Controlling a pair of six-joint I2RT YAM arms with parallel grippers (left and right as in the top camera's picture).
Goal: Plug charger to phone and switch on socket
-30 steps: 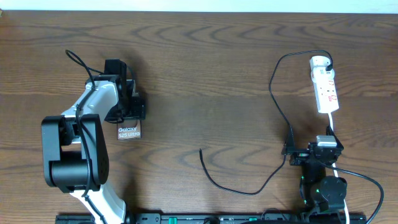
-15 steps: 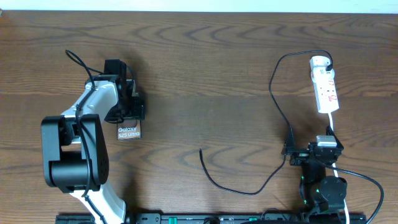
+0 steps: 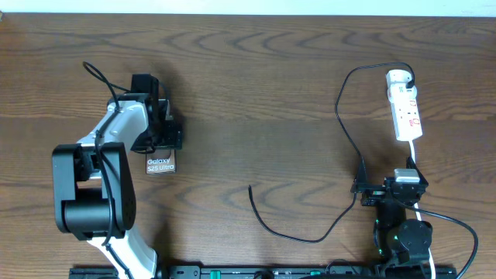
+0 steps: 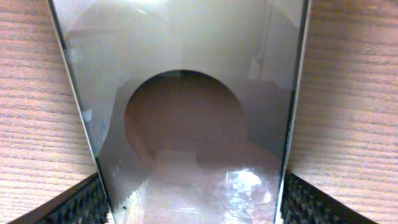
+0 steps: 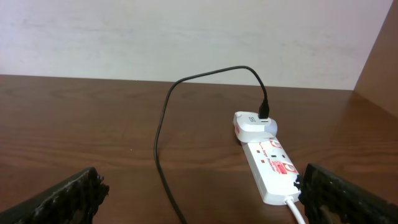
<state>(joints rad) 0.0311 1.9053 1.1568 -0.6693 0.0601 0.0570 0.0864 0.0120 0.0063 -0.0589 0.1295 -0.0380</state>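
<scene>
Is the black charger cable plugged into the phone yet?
No, the charger cable's free tip lies on the table, well apart from the phone.

Dark brown wood-grain tabletop [image 3: 256, 101], plain pale wall [image 5: 155, 37] behind its far edge, brown wooden side panel [image 5: 380, 65] at the right, black rail [image 3: 256, 272] with small green lights along the near edge

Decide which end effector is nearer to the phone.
Left. The left end effector straddles the phone, fingers against its side edges. The right end effector sits far across the table, open, near the socket.
</scene>
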